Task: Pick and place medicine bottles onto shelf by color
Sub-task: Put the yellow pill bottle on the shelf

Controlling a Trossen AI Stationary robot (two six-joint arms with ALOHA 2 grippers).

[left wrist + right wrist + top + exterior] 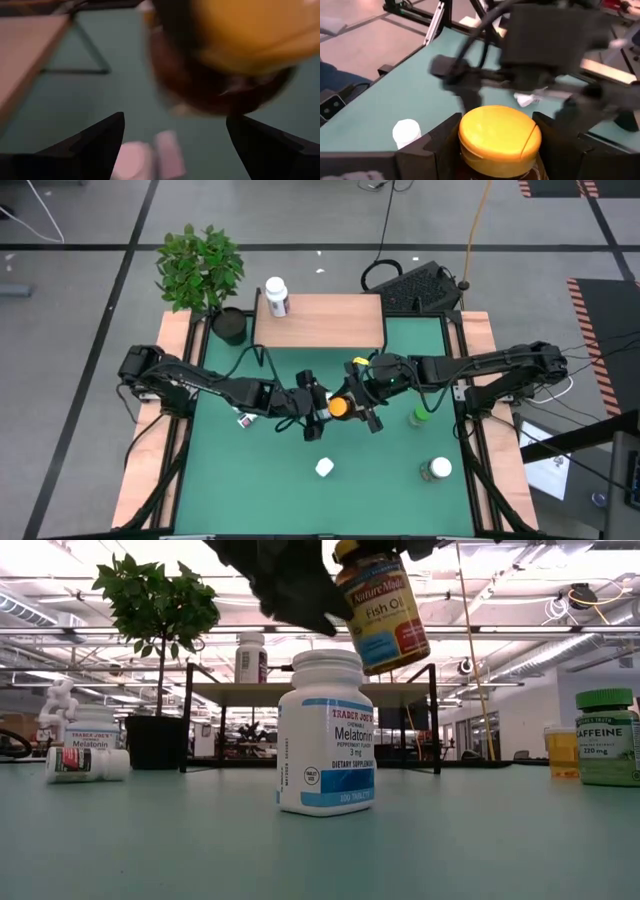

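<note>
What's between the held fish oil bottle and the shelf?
Nothing visible. The right hand holds the fish oil bottle in the air, and the green table between it and the shelf is bare; one white bottle stands at the shelf's corner.

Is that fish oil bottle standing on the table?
No, the fish oil bottle hangs tilted in the air, well above the white melatonin bottle standing on the table.
</note>
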